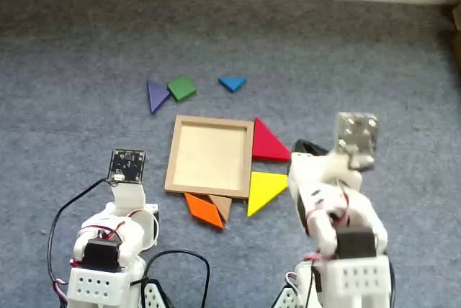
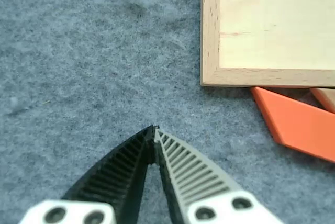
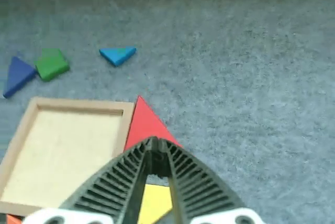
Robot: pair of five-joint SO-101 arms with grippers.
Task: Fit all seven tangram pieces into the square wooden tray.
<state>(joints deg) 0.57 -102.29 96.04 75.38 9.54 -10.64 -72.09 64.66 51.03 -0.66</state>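
The square wooden tray (image 1: 173, 157) lies empty mid-table. Against its right side sit a red triangle (image 1: 268, 142) and a yellow triangle (image 1: 263, 190). An orange parallelogram (image 1: 203, 209) and a tan triangle (image 1: 222, 206) touch its near edge. Beyond it lie a purple triangle (image 1: 155, 94), a green square (image 1: 181, 88) and a blue triangle (image 1: 232, 83). My left gripper (image 2: 154, 131) is shut and holds nothing, over bare carpet near the tray's corner (image 2: 209, 75) and the orange parallelogram (image 2: 298, 124). My right gripper (image 3: 153, 143) is shut, hovering over the red triangle (image 3: 144, 124), with the yellow triangle (image 3: 154, 203) beneath it.
Grey carpet covers the whole table, with open room left of the tray and far right. A pale wall edge runs along the back. Black cables (image 1: 180, 257) loop beside the left arm's base.
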